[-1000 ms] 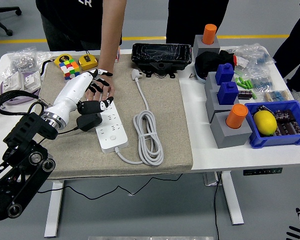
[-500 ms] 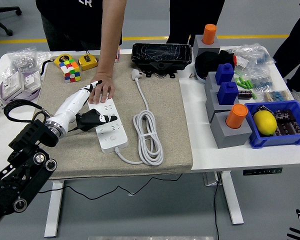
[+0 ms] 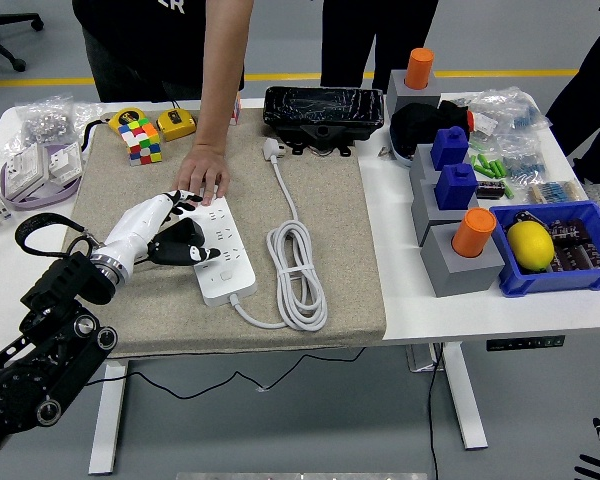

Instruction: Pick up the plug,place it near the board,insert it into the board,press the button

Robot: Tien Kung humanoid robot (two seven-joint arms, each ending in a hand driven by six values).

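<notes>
**Robot's left hand holds a black plug over a white power strip**

One white power strip [image 3: 220, 252] lies on a beige mat [image 3: 320, 200], its long axis running from upper left to lower right. Its white cable [image 3: 298, 275] lies coiled just to its right, and one white plug [image 3: 272, 149] at the cable's far end rests near a black box [image 3: 322, 107].

The robot's left hand [image 3: 165, 232], white with black fingertips, comes in from the lower left. Its fingers are curled around one black plug [image 3: 183, 246], a dark blocky adapter, which sits on or just above the strip's left edge, about midway along it. Which way its prongs face cannot be seen.

One hand of a person [image 3: 201, 175], standing at the far side, presses flat on the strip's far end.

On the right stand four grey blocks: two topped with orange cylinders [image 3: 473, 231], two with blue pieces [image 3: 456, 184]. One blue bin [image 3: 570, 272] holds a yellow lemon [image 3: 530, 244]. One colourful puzzle cube [image 3: 140, 138] sits at upper left. Only the tips of the right hand [image 3: 592, 461] show at the lower right corner.
</notes>
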